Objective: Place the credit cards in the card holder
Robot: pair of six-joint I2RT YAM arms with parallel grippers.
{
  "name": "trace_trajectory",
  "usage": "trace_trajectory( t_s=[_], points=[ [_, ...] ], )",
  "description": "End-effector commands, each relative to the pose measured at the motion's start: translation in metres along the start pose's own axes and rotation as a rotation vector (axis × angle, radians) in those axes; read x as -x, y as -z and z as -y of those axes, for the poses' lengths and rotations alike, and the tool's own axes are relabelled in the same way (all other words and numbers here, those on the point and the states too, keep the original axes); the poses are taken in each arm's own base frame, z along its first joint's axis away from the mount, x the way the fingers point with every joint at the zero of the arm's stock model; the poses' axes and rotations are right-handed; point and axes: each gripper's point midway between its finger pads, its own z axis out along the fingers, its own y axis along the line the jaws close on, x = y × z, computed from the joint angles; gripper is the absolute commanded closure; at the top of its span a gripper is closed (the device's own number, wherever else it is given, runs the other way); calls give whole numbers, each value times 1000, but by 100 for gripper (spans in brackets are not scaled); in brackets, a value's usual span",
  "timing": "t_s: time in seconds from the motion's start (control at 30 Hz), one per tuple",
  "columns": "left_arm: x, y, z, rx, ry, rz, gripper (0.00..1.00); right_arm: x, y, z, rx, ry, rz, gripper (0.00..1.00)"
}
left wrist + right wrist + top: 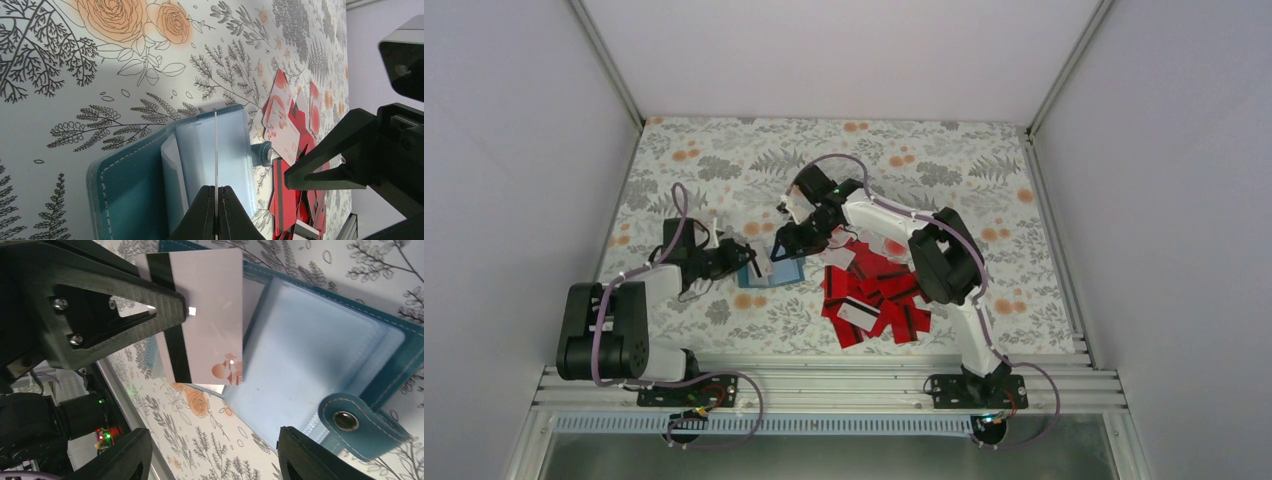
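Observation:
The teal card holder [776, 275] lies open on the floral cloth, its clear pockets [320, 340] facing up and its snap tab [360, 426] at one side. My left gripper [216, 189] is shut on one white credit card [210, 315] with a black stripe. It holds that card at a slant over the holder, with the card's far edge meeting the pockets. My right gripper [214, 435] hovers open just beside the holder with nothing between its fingers. The other credit cards [874, 295], mostly red, lie in a loose pile to the right of the holder.
The pile of cards [287, 200] begins right behind the snap tab. One finger of the right gripper [325, 160] reaches in close over it. White walls enclose the table on three sides, and a metal rail [824, 385] runs along the near edge.

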Motion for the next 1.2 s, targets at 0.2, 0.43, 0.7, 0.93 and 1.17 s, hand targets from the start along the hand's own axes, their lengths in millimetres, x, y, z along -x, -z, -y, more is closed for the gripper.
trace_trajectory(
  t_s=[0.2,0.43,0.7,0.93,1.17],
  points=[
    [7,3,-2,42,-25,29,98,21,20,-36,116,172,88,40],
    [7,3,-4,45,-12,34,98,25,17,-38,140,211,116,44],
    [3,3,-4,36,4,37,98,20,3,-17,114,187,99,50],
    [-2,2,-8,40,4,30,98,12,-6,6,79,149,81,53],
    [-2,-1,-9,29,9,30,98,2,-9,27,31,122,73,53]
  ],
)
